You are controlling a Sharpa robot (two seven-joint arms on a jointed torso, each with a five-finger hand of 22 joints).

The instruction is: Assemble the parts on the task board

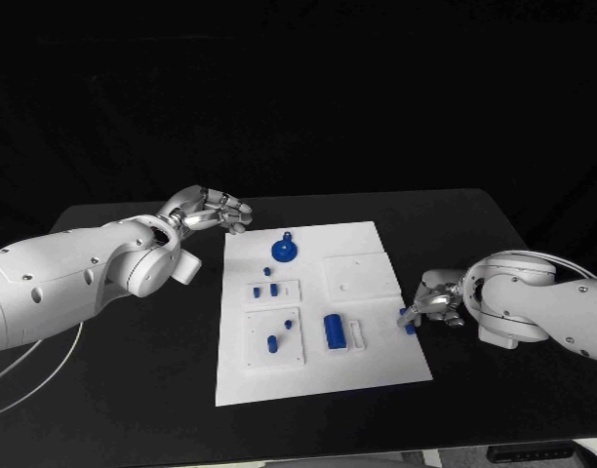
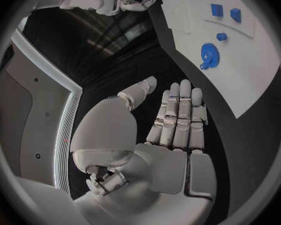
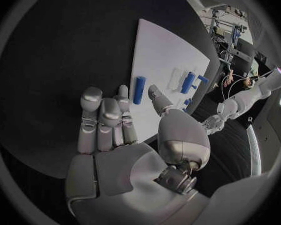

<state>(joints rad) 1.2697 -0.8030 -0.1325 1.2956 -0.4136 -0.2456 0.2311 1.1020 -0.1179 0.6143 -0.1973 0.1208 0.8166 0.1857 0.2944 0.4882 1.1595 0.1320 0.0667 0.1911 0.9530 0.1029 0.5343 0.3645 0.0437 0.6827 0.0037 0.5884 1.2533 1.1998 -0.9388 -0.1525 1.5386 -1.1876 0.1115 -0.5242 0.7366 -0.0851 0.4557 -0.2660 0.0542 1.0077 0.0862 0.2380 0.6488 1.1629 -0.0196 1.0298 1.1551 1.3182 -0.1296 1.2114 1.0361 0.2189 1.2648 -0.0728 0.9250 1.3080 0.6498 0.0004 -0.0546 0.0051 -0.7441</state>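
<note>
The white task board (image 1: 383, 366) lies mid-table. On it are a blue gear (image 1: 283, 252) (image 2: 208, 55) near the far left corner, a blue cylinder (image 1: 334, 330) (image 3: 189, 81) and several small blue pegs (image 1: 273, 342). My left hand (image 1: 212, 212) (image 2: 178, 120) hovers by the board's far left corner, fingers partly curled, holding nothing. My right hand (image 1: 432, 304) (image 3: 112, 120) is at the board's right edge, fingers curled. A short blue bar (image 1: 409, 322) (image 3: 139, 90) lies at that edge between the thumb and fingertips, with a gap showing on each side.
Black table (image 1: 130, 390) surrounds the board, with open room on both sides. Raised white fixtures (image 1: 355, 275) stand on the board's middle and near the cylinder. A thin white cable (image 1: 46, 366) trails under my left arm.
</note>
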